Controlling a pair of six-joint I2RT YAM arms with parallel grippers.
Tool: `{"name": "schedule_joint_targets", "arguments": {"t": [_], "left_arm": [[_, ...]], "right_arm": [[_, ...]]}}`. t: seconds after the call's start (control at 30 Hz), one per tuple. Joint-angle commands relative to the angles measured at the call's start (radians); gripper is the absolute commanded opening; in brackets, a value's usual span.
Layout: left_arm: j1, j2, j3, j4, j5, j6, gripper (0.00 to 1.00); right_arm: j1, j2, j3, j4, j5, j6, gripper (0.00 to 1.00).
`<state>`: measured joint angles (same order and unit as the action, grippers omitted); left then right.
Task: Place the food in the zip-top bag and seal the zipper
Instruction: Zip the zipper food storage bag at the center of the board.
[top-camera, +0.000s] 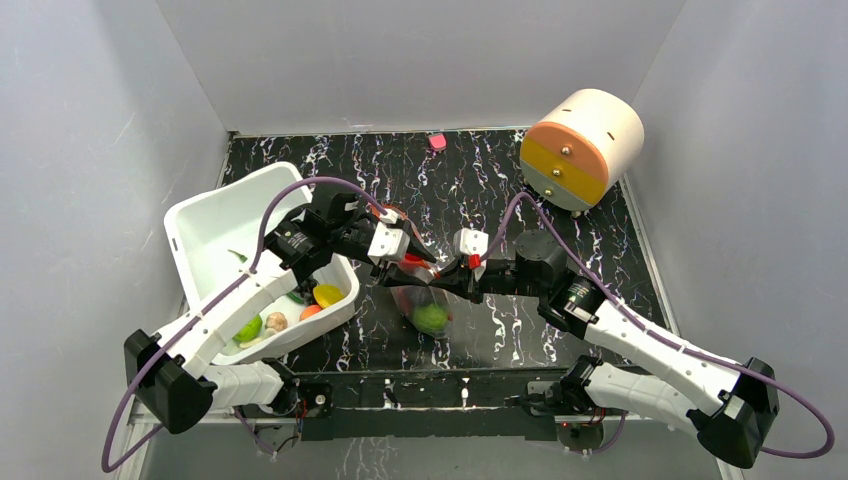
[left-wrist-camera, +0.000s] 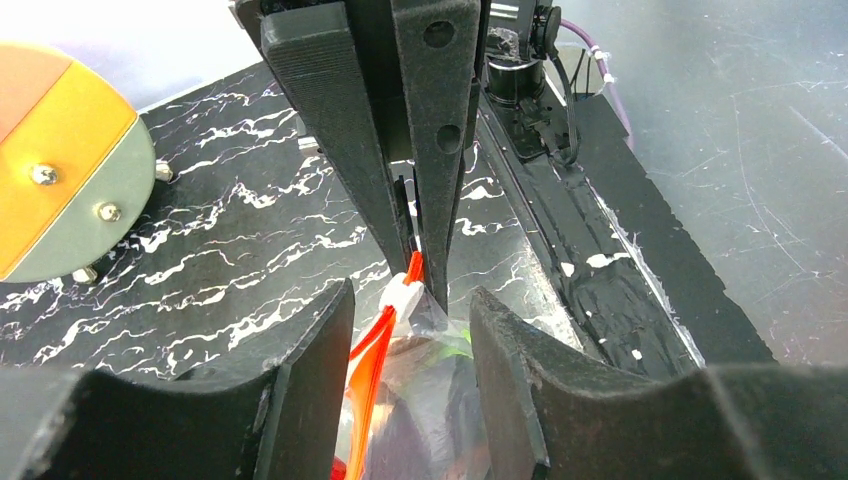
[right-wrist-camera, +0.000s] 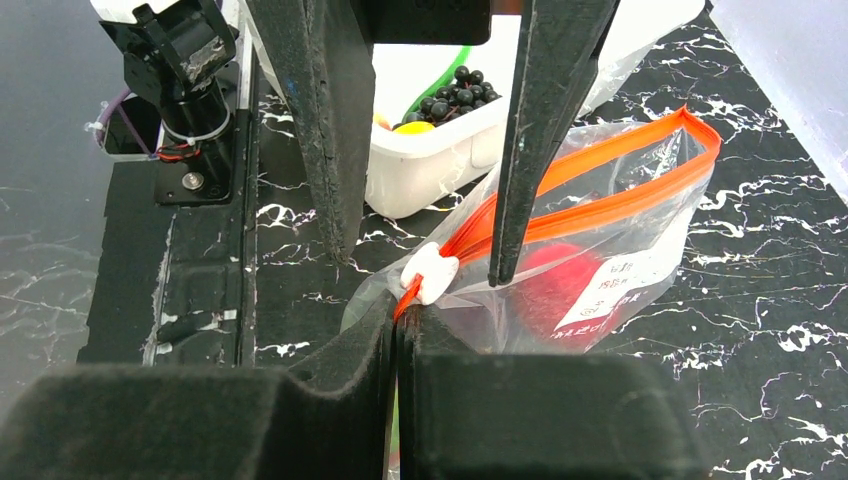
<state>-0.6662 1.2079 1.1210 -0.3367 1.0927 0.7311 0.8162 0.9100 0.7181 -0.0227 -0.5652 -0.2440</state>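
Two grippers meet at the zip-top bag, which sits mid-table near the front edge with a green round fruit inside. Both wrist views show the right gripper clamped on the zipper beside its white end piece. The left wrist view shows the left gripper spread, straddling that strip. Just left, the white tub holds black grapes. Beyond, bare table runs to a round drum.

White tub, round drum, pink piece
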Motion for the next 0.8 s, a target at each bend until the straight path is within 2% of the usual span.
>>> {"name": "schedule_joint_targets", "arguments": {"t": [0.0,0.13,0.27,0.43,0.53,0.57,0.7,0.77], "left_arm": [[-0.009,0.001,0.017,0.013,0.053,0.045,0.44],[-0.011,0.006,0.021,0.007,0.059,0.049,0.38],[-0.012,0.019,0.033,-0.008,0.062,0.056,0.24],[-0.012,0.028,0.047,-0.034,0.060,0.063,0.18],[-0.012,0.038,0.064,-0.074,0.064,0.080,0.02],[-0.011,0.041,0.069,-0.085,0.063,0.087,0.00],[-0.012,0.034,0.074,-0.086,0.040,0.082,0.00],[-0.012,0.029,0.074,-0.055,0.022,0.044,0.00]], "right_arm": [[0.000,-0.008,0.052,0.079,-0.007,0.008,0.00],[0.000,-0.001,0.052,0.084,-0.015,0.008,0.00],[0.000,-0.002,0.050,0.086,-0.011,0.008,0.00],[0.000,-0.010,0.046,0.085,0.002,0.007,0.00],[0.001,-0.016,0.041,0.086,0.018,0.008,0.00],[0.001,-0.018,0.040,0.086,0.023,0.008,0.00],[0.001,-0.034,0.033,0.095,0.066,0.015,0.00],[0.000,-0.043,0.024,0.112,0.079,0.025,0.11]]}}
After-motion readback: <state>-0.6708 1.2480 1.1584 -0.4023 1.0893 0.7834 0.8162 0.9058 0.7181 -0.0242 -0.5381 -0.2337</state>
